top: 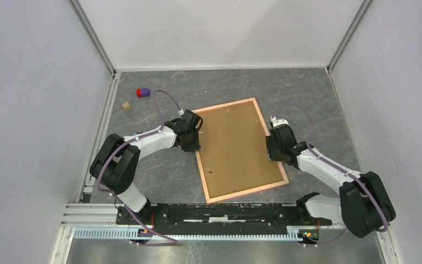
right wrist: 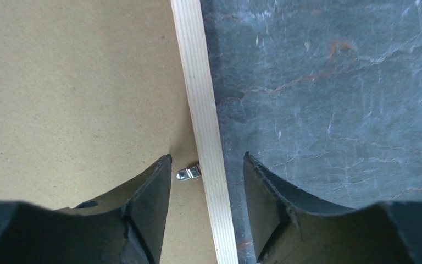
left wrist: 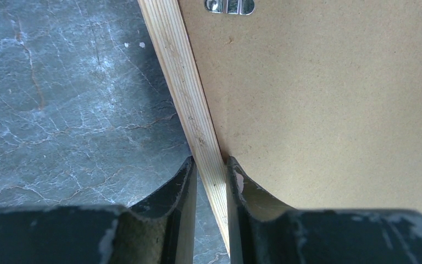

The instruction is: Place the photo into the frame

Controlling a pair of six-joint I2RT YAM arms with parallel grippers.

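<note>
Frame (top: 247,191): one, lying flat; left hand (left wrist: 210,165) pinching, right hand (right wrist: 207,162) straddling.

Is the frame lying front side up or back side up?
Back side up: the brown backing board fills the frame, and a metal clip shows at its rail.

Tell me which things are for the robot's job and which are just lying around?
For the job: the frame, gripped by the left gripper, the right gripper open over its other edge; the brown backing board in it. The photo is not in view.
Just lying about: purple-and-red block, small brown cube.
</note>
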